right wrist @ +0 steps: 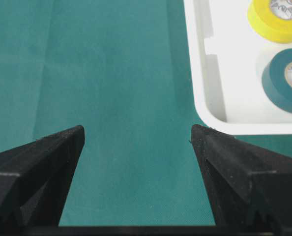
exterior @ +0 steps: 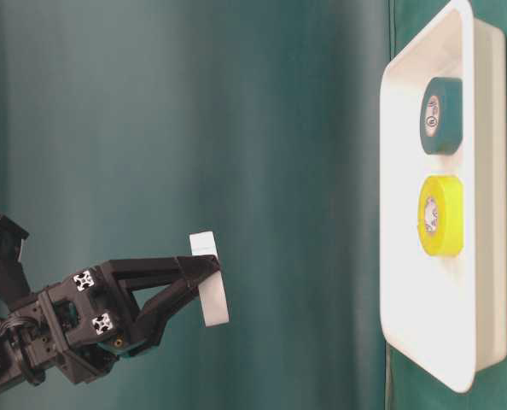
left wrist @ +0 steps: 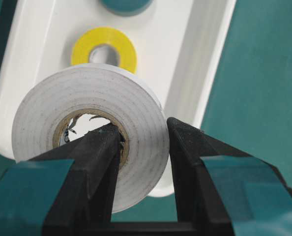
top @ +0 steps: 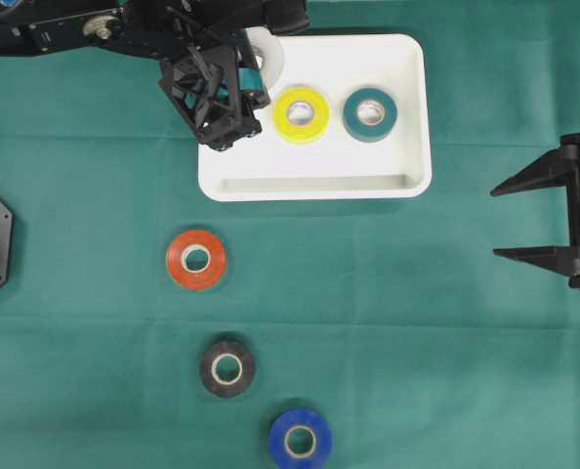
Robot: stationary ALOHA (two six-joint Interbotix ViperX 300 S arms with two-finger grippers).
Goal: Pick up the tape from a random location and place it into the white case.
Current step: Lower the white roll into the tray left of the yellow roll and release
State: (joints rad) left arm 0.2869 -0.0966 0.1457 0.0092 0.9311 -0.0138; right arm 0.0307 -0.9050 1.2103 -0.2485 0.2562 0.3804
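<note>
We see the left gripper clamped on a white tape: in the wrist view one finger sits inside the roll's core, the other presses the outer wall, so the roll's side is pinched btwn them. The roll is held up off the surface, over the top-left corner of the case; the table-level view shows it well clear of the case floor.

Inside the case lie a yellow tape and a teal tape, side by side, flat, near but not touching. The rest of the case floor is bare white.

W/ the right gripper we've got fingers spread wide, nothing btwn them, parked at the right edge of the table, well apart from the case. Its wrist cam shows only green cloth btwn the fingertips, w/ the case corner off to the upper right.

On the cloth below the case, three more rolls lie flat in a rough diagonal: orange tape, black tape, blue tape, each apart from the others.
</note>
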